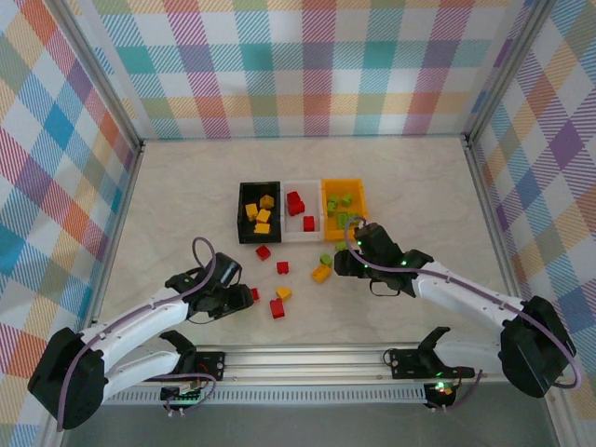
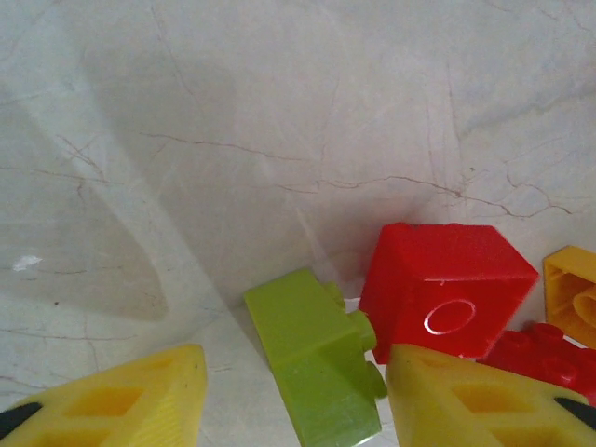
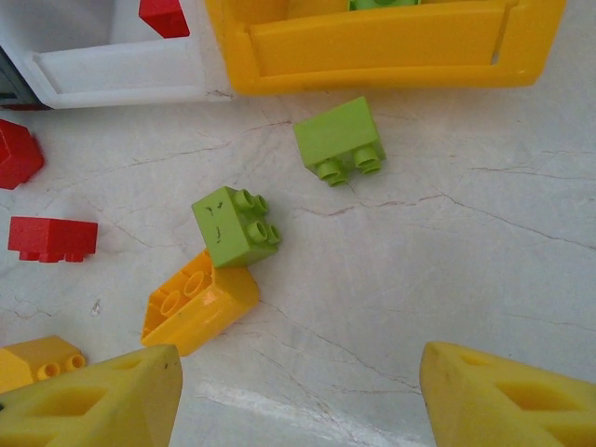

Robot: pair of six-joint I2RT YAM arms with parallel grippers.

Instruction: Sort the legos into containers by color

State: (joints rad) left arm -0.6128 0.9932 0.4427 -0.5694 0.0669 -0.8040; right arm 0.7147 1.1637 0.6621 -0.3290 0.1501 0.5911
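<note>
Three containers stand in a row: the black bin [image 1: 244,216] holds yellow legos, the white bin [image 1: 303,231] red ones, and the orange bin [image 1: 345,216] green ones. Loose legos lie in front of them. In the left wrist view a lime green brick [image 2: 312,349] lies tilted between my left gripper's [image 2: 293,372] yellow fingers. It sits close to the right finger and apart from the left one, with a red brick [image 2: 447,289] just behind. My right gripper [image 3: 300,372] is open over bare table, near two green bricks [image 3: 337,135] [image 3: 228,228] and an orange-yellow brick [image 3: 200,303].
Red bricks [image 1: 264,251] [image 1: 282,267] [image 1: 277,308] and a yellow one [image 1: 283,292] are scattered between the two arms. Checkered walls surround the table, and a metal rail [image 1: 307,354] runs along the near edge.
</note>
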